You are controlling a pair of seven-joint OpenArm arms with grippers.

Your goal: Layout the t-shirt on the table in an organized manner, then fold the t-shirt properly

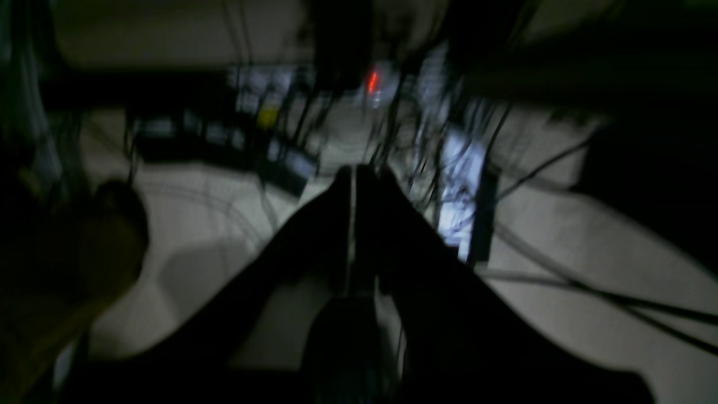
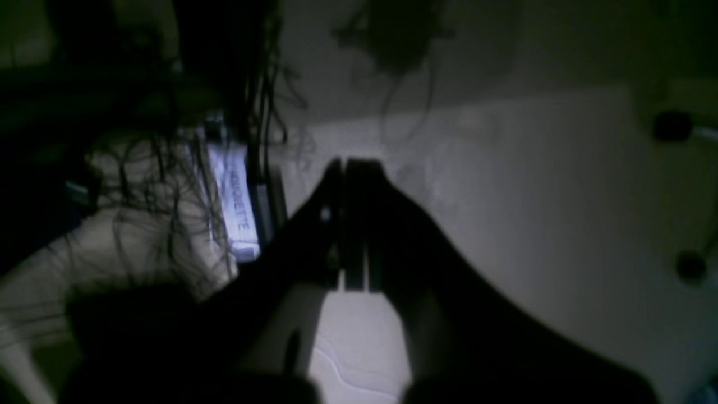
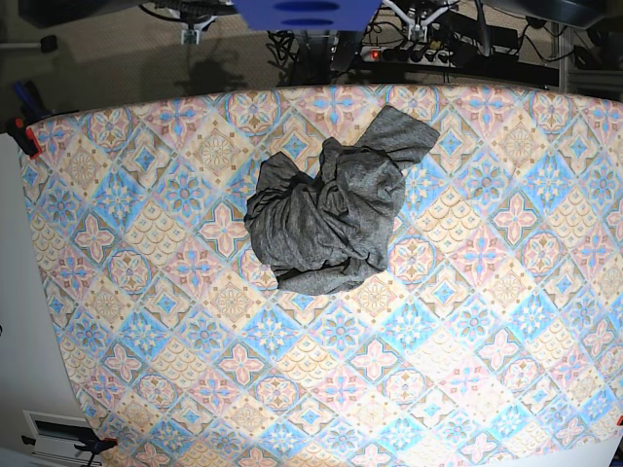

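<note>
t-shirt [image 3: 326, 224]: crumpled in a heap on the bench [image 3: 146, 321], towards its far edge, near centre | left gripper [image 1: 354, 174]: jaws pressed together, nothing held (view dark, blurred); right gripper [image 2: 352, 165]: likewise closed and empty | both are seen over floor and cables [image 1: 561, 280]

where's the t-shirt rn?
Base view: the t-shirt lies crumpled on the table, upper centre, near the far edge. No end effector touches it.

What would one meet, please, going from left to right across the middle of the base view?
White floor strip → table cloth → crumpled t-shirt → more bare cloth to the right edge.
</note>
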